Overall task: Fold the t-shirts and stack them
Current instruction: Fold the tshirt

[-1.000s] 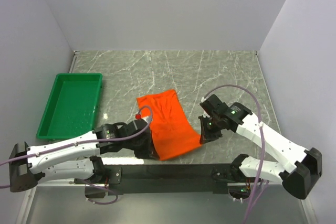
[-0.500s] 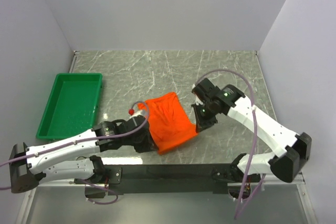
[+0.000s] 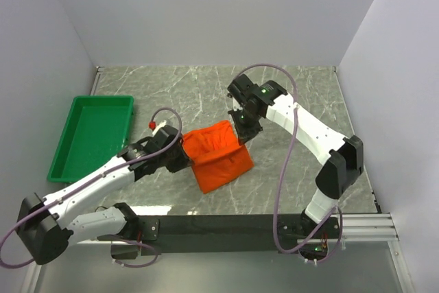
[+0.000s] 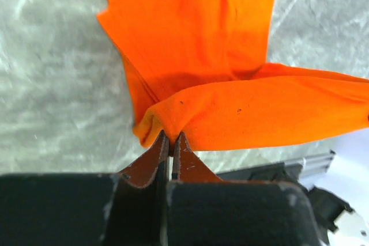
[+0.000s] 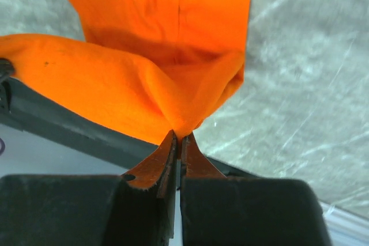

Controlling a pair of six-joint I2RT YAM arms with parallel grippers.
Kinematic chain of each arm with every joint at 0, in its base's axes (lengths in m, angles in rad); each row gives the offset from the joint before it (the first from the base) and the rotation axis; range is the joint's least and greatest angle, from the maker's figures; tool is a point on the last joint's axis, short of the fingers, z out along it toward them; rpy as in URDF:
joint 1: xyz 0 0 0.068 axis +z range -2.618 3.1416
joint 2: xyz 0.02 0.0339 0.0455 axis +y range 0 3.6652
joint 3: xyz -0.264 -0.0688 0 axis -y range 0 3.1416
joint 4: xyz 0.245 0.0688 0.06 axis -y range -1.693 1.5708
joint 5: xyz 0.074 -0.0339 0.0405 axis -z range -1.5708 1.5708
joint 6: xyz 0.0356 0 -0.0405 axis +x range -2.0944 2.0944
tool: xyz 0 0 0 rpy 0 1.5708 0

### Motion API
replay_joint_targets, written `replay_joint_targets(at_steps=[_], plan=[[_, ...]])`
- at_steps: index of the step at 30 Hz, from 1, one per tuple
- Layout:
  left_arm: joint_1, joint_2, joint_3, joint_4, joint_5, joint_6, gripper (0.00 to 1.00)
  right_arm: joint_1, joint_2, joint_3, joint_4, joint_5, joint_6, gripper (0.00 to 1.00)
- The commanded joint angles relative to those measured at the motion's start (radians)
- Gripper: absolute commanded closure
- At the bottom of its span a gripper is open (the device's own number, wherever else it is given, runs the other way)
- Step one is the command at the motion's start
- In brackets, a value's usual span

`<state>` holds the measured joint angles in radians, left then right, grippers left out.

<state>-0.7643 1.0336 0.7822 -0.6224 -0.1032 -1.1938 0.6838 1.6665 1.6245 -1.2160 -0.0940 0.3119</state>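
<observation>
Over mid-table I pinch the shirt [image 3: 218, 159] by its edge in left gripper [image 4: 171, 136] and right gripper [image 5: 180, 136]; soft, limp, it sags between

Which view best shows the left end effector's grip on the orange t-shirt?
Left wrist: the left end effector sits centre frame, shut on a bunched fold of the t-shirt. Top external shows it small at the shirt's left edge; right wrist shows only its tip at the left frame edge.
</observation>
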Motion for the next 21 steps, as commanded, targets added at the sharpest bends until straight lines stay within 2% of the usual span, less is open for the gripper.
replay_joint_targets(at_steps=[1, 13, 21], plan=[[0.037, 0.031, 0.064, 0.047, -0.033, 0.083, 0.99, -0.023, 0.030, 0.096, -0.002, 0.028, -0.053, 1.00], [0.201, 0.147, 0.060, 0.193, 0.040, 0.177, 0.99, -0.113, 0.182, 0.231, 0.049, -0.038, -0.108, 1.00], [0.273, 0.238, 0.014, 0.271, 0.095, 0.177, 0.99, -0.141, 0.308, 0.262, 0.122, -0.067, -0.162, 1.00]])
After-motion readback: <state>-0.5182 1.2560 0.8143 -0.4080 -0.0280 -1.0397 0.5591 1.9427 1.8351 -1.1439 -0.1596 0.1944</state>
